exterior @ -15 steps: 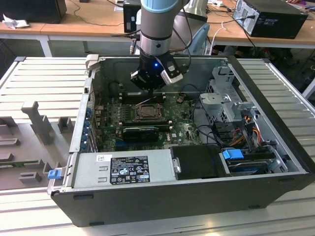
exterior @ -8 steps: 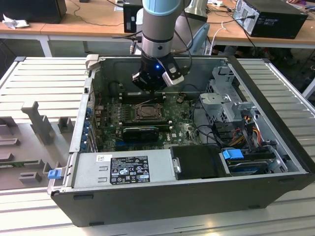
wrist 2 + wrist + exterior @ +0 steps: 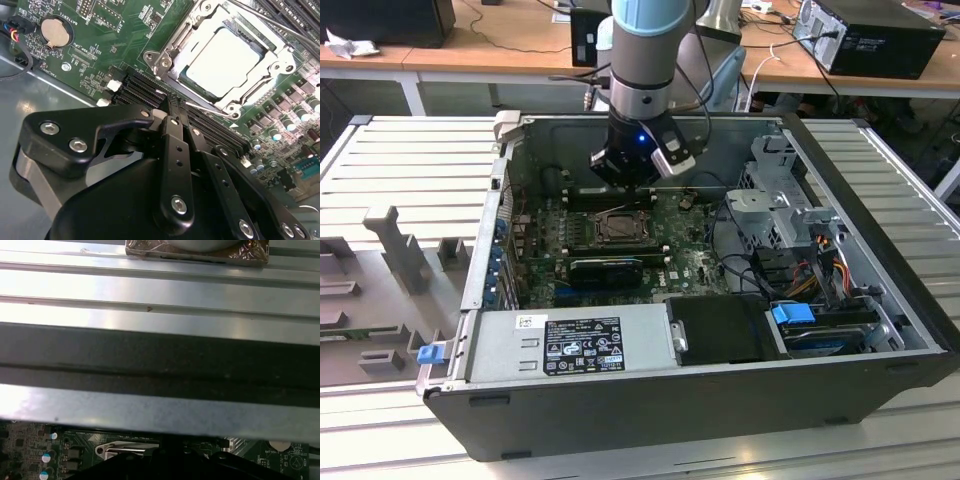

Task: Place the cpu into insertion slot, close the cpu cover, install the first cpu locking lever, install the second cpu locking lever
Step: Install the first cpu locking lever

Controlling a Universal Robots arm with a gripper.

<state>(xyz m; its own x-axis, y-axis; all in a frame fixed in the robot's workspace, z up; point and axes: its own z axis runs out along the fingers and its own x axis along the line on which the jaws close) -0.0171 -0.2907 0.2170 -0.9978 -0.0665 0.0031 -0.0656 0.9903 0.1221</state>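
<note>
Hand [image 3: 172, 107] beside silvery square cpu [image 3: 225, 56], fingers together

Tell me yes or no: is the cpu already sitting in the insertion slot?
Yes. In the second wrist view the cpu lies flat in the insertion slot, with the cpu cover framing it.

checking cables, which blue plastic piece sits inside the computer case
The blue connector by the drive at the exterior view's right; the other blue clip sits outside the case at its left corner.
</note>
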